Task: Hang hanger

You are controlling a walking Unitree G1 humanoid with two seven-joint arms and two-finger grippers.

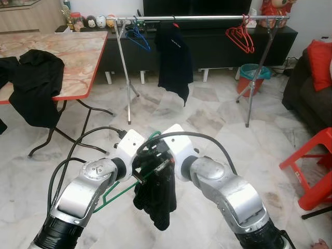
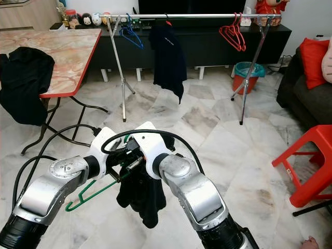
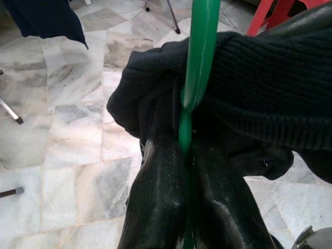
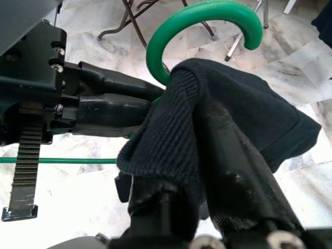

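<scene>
While the left hand (image 3: 184, 171) is clamped on the green hanger (image 3: 199, 57), the right hand (image 4: 207, 171) grips the black garment (image 1: 155, 194) draped over it, above the marble floor (image 1: 207, 119), well short of the clothes rail (image 1: 207, 18).

You have open rail (image 1: 207, 17) between the hung black garment (image 1: 174, 59) and the red hangers (image 1: 241, 36); blue hangers (image 1: 137, 35) and the table (image 1: 78, 52) crowd the left.
</scene>
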